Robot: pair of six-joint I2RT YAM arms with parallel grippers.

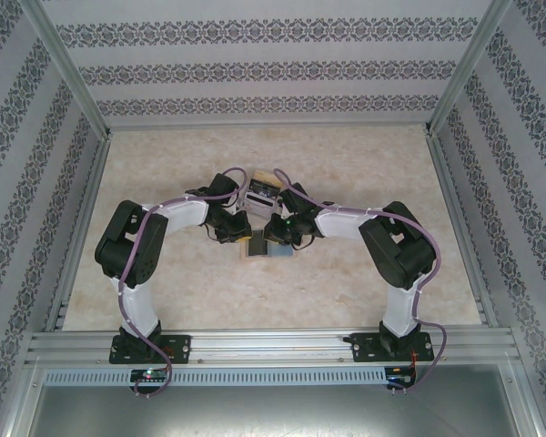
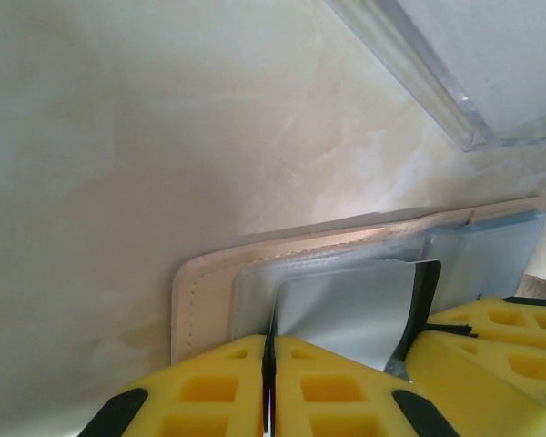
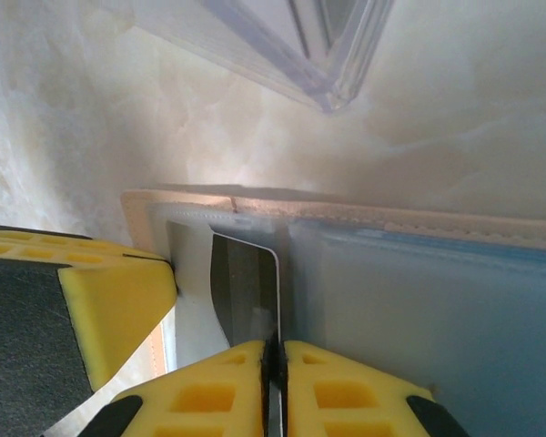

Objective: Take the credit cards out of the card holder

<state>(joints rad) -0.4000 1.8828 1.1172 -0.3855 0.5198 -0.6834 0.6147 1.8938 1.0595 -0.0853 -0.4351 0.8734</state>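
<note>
The card holder lies open and flat on the table between both arms, with a tan stitched edge and translucent sleeves. My left gripper is shut on the edge of a greyish sleeve leaf and lifts it. My right gripper is shut on the edge of a dark credit card, which stands partly out of its sleeve. Grey-blue cards sit in the sleeve to the right. From above, the left gripper and right gripper almost touch.
A clear plastic box stands just behind the holder, its corner close above the holder's edge. Patterned walls and metal rails enclose the marbled table, with free room on both sides.
</note>
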